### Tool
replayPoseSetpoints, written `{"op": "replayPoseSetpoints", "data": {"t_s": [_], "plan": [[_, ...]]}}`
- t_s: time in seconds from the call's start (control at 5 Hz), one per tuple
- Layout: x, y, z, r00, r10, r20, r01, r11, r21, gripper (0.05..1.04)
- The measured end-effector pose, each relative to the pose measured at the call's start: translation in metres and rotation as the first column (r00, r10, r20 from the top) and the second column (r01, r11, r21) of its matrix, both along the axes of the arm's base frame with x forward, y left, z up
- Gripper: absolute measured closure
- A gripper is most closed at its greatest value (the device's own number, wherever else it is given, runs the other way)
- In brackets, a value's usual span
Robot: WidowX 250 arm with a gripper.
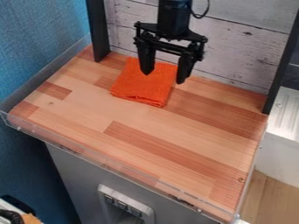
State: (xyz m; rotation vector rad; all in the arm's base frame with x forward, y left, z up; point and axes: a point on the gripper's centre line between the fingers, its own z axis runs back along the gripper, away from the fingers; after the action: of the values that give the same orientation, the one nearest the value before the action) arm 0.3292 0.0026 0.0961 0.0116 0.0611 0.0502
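Observation:
The black gripper (163, 78) hangs down at the upper middle of the view, its two fingers spread apart and open. Below it lies an orange folded cloth (139, 86), flat on the wooden surface towards the back. The left finger is in front of the cloth's upper part, and the right finger is at its right edge. Nothing shows between the fingers except cloth behind or beneath them. Whether the fingertips touch the cloth, I cannot tell.
The wooden tabletop (146, 135) has a clear plastic rim (111, 166) along its front edge. Black uprights stand at the back left (98, 30) and right (283, 65). A whitewashed plank wall (239, 48) closes off the back, and a blue wall is at the left.

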Motion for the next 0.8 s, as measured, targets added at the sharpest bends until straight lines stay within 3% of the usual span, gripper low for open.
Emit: {"op": "replayPoseSetpoints", "data": {"t_s": [0.2,0.8], "plan": [[0.009,0.009,0.001,0.999,0.016,0.043,-0.016,1.0,0.001,0.086],[0.026,0.049,0.001,0.992,0.087,0.095,-0.084,0.996,-0.027,0.088]]}}
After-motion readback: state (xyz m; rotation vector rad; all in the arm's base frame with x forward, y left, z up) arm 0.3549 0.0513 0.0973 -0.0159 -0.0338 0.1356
